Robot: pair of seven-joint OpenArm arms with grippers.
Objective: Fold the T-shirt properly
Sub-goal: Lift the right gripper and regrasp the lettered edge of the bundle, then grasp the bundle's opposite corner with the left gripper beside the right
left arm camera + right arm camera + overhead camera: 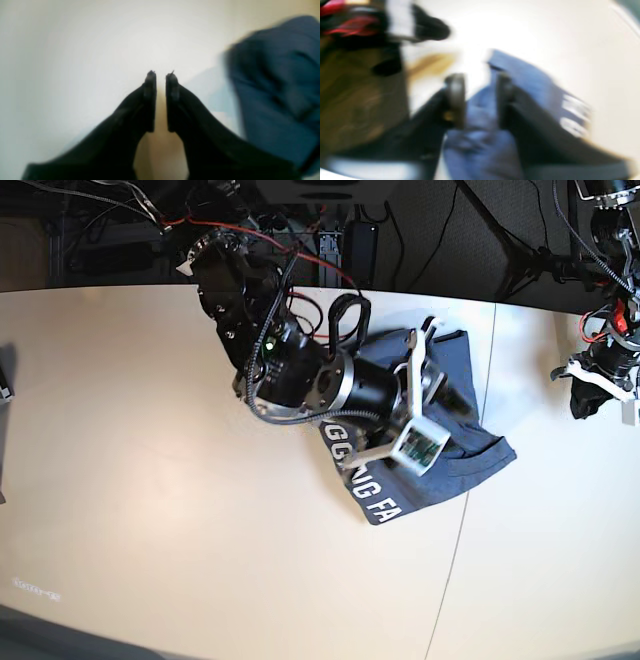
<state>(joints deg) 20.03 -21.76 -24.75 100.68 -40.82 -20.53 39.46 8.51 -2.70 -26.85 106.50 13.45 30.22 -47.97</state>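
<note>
A pale table is seen under a dark background of cables. The T-shirt lies bunched near the table's middle, white lettering showing along one edge; a neat fold is judged not yet reached, with smoothing and further folds left. The right gripper is set over the cloth, jaws narrowly parted with blue fabric between them; a firm hold cannot be told. The left gripper is held nearly closed and empty, well apart at the table's side.
</note>
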